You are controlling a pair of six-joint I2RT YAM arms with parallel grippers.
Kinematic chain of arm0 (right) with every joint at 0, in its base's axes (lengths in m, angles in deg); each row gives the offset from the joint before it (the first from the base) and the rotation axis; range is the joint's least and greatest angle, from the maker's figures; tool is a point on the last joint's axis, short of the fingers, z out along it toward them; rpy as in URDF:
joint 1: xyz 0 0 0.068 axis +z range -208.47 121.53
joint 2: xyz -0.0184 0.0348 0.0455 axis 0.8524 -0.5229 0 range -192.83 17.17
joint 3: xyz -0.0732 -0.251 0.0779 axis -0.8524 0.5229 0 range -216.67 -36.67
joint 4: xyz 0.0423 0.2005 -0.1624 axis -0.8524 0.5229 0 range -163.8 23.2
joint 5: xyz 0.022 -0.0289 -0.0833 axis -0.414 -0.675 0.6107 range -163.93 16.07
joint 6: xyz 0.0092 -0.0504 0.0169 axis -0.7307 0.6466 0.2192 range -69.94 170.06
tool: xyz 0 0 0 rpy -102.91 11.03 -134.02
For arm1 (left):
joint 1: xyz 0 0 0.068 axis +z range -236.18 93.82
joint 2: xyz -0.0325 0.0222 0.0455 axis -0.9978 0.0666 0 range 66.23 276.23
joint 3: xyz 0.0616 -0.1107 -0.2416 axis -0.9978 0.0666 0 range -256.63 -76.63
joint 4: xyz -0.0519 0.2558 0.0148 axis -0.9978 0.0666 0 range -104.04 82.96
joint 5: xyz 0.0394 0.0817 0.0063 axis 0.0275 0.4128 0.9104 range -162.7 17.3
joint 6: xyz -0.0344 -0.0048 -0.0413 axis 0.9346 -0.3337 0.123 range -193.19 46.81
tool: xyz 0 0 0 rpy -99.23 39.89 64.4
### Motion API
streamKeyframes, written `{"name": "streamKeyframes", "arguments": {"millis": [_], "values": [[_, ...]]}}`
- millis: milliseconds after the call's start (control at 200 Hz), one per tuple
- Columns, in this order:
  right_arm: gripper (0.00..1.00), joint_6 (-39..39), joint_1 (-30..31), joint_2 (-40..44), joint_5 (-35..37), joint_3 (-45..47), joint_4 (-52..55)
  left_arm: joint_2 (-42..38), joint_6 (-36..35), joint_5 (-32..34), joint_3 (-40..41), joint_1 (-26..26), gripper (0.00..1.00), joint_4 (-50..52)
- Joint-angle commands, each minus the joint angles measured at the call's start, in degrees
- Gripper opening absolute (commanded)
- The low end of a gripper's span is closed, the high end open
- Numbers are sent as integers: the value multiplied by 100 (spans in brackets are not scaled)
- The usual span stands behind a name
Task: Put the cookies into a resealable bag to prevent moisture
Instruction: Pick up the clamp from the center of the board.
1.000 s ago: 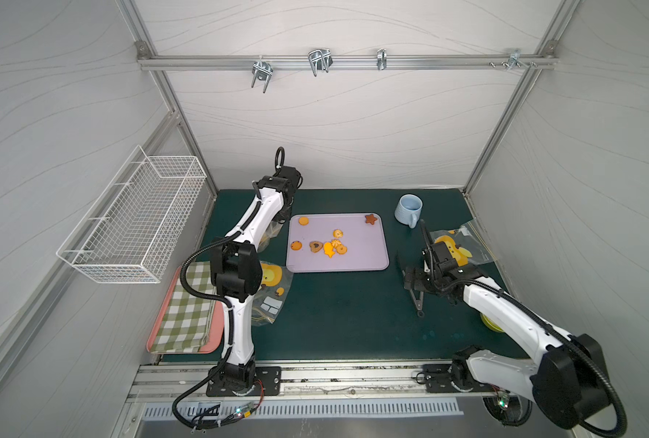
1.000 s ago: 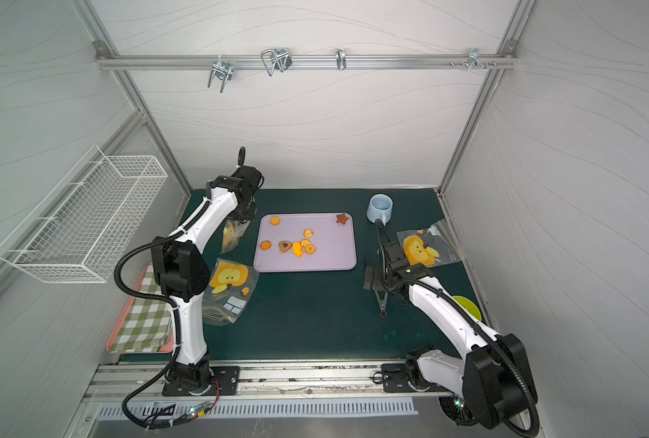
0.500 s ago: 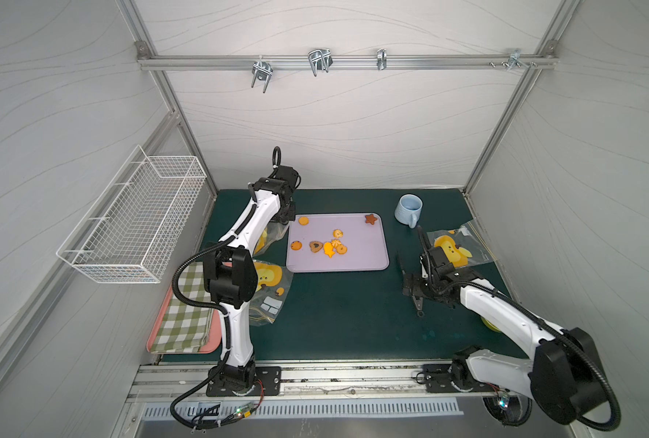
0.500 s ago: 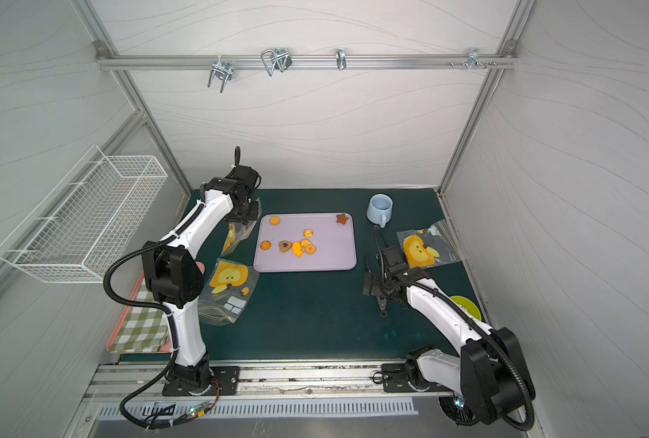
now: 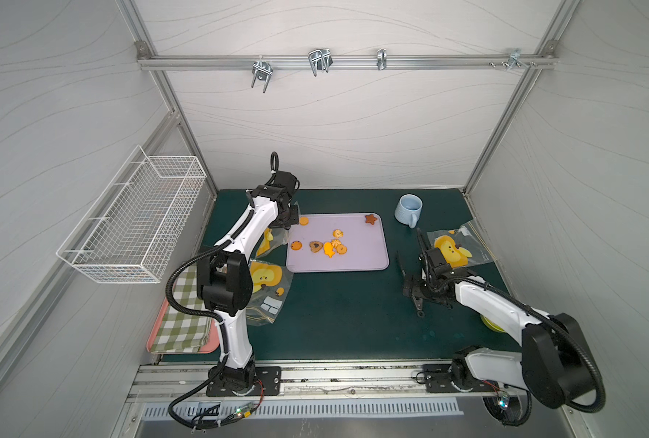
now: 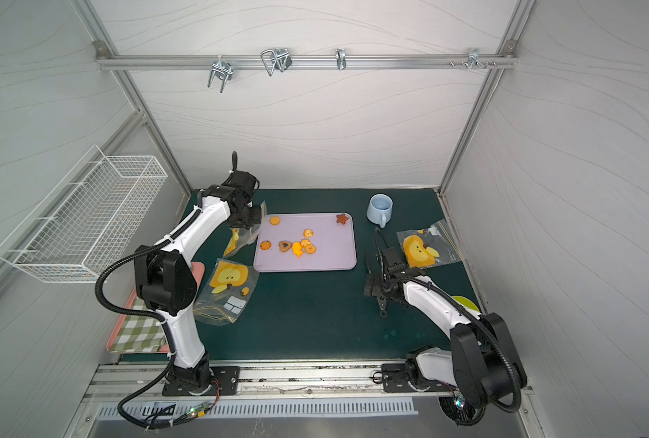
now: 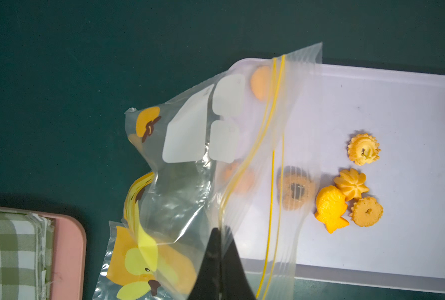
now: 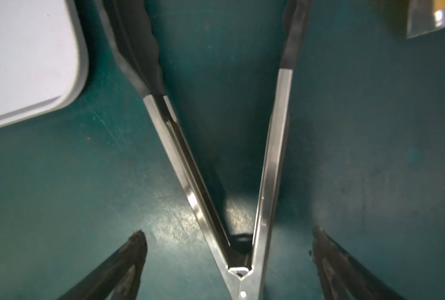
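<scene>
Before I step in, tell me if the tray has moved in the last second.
No. The tray keeps the same gap to the mug in both top views.

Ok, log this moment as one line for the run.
left gripper: shut on bag at tray edge | right gripper: open, straddling tongs | cookies: on tray

Dark green worktop mat (image 5: 334,322), here we go: lavender rectangular plastic tray (image 5: 361,250) back-centre, pale blue ceramic mug (image 5: 408,210) toward the back right corner, steel black-tipped tongs (image 8: 272,155) just right of the tray. A clear duck-printed zip bag (image 5: 268,288) lies flat near the left edge, a second such bag (image 5: 455,246) by the right edge.
</scene>
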Motion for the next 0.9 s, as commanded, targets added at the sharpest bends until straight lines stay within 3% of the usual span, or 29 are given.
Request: {"name": "streamKeyframes", "arguments": {"millis": [0, 265, 420, 660, 895], "values": [[99, 10, -49, -51, -273, 112, -510, -149, 93, -97, -26, -8, 0, -129], [99, 17, -2, -302, 139, 163, -762, -158, 91, -137, -24, 3, 0, -172], [83, -251, 189, -721, 761, -126, -459, -172, 102, -188, -26, 9, 0, -175], [75, -505, 799, -1387, 1089, -343, -545, -193, 104, -242, -32, 9, 0, -174], [72, -524, 1177, -1343, 1648, -76, -1358, -213, 111, -303, -37, 31, 0, -199]]}}
